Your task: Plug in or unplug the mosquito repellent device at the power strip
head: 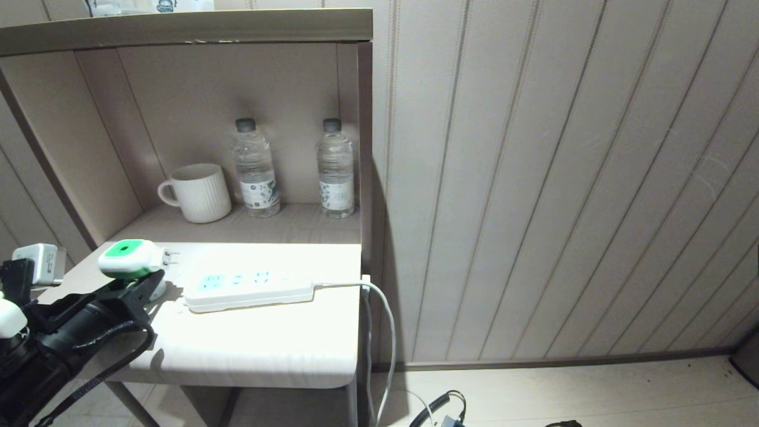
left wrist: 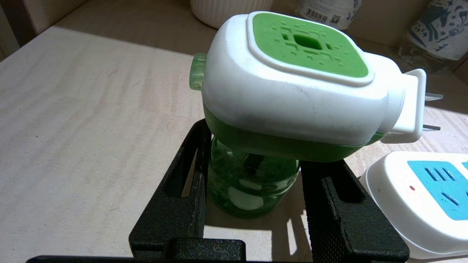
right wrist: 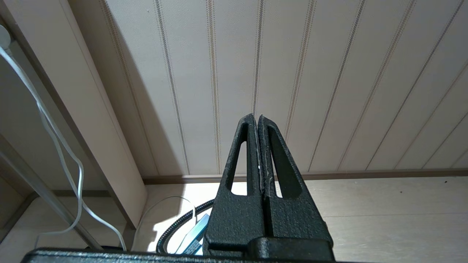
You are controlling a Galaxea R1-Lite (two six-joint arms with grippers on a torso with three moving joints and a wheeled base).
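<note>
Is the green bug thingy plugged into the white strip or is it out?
Out. The mosquito repellent device has both metal prongs bare in the air, apart from the power strip. The left gripper holds its bottle.

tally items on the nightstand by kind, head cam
Water bottles: 2
Mug: 1
Mosquito repellent device: 1, clamped by the left gripper
Power strip: 1
Total: 5
</note>
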